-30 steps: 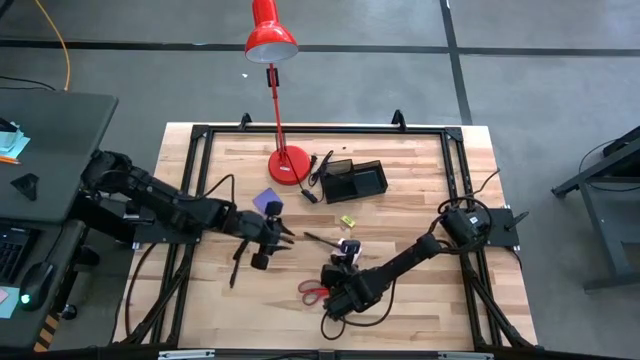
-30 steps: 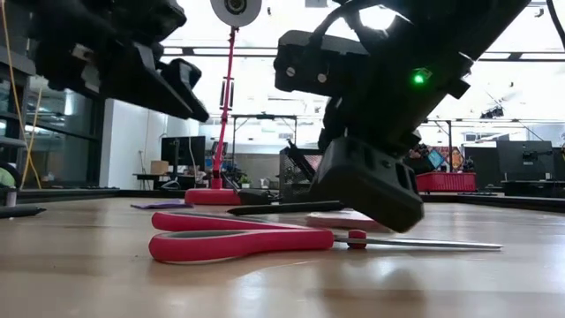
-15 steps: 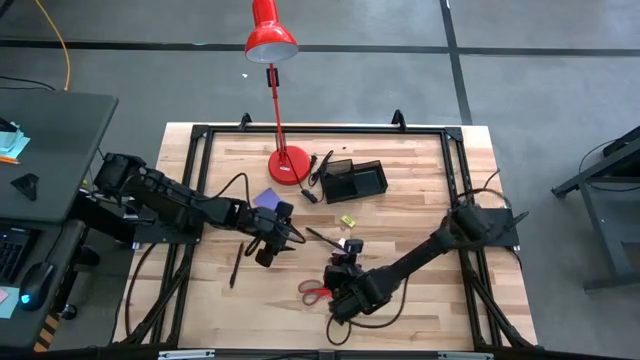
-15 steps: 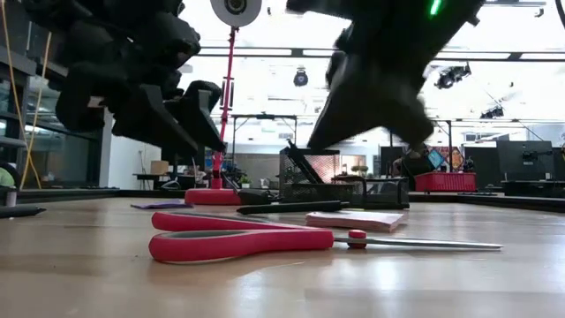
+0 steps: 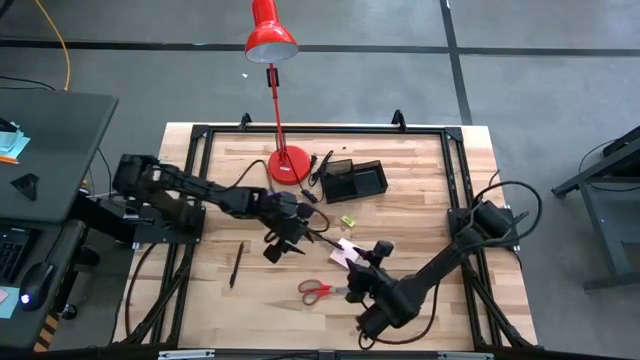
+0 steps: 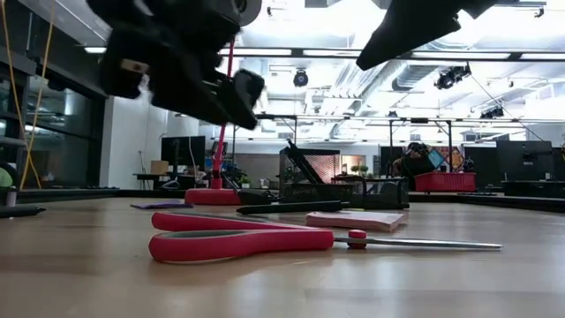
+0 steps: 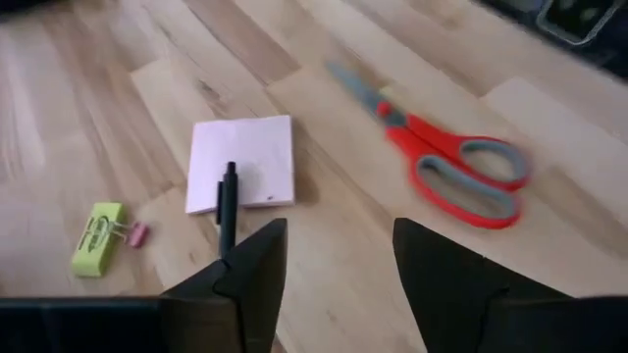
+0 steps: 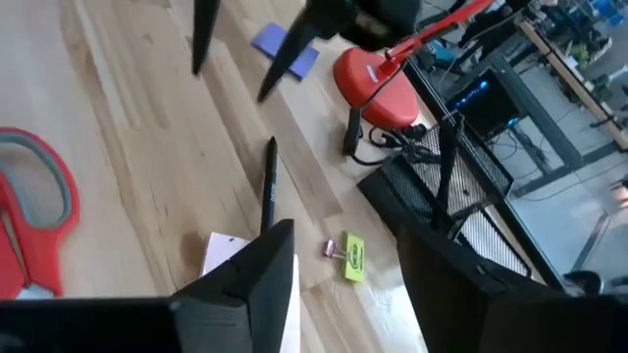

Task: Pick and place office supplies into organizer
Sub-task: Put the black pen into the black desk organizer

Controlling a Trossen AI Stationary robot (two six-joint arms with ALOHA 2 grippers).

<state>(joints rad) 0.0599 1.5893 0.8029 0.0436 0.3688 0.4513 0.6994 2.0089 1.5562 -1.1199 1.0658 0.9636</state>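
The left gripper (image 7: 339,270) is held parted and empty above the pen (image 7: 227,204) lying across the pink pad (image 7: 241,163) mid-bench, scissors (image 7: 449,162) just beside, while the right gripper (image 8: 343,279) is also seen spread with nothing held. The organizer (image 5: 354,180) is left well apart toward the far edge. If the pen is pinched off-centre, the pad could be dragged or the pen rolled away

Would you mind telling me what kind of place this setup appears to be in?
Probably a robotics lab or workshop: a wooden table in a black frame carries two arms, the floor is taped concrete, and the low view shows monitors behind.
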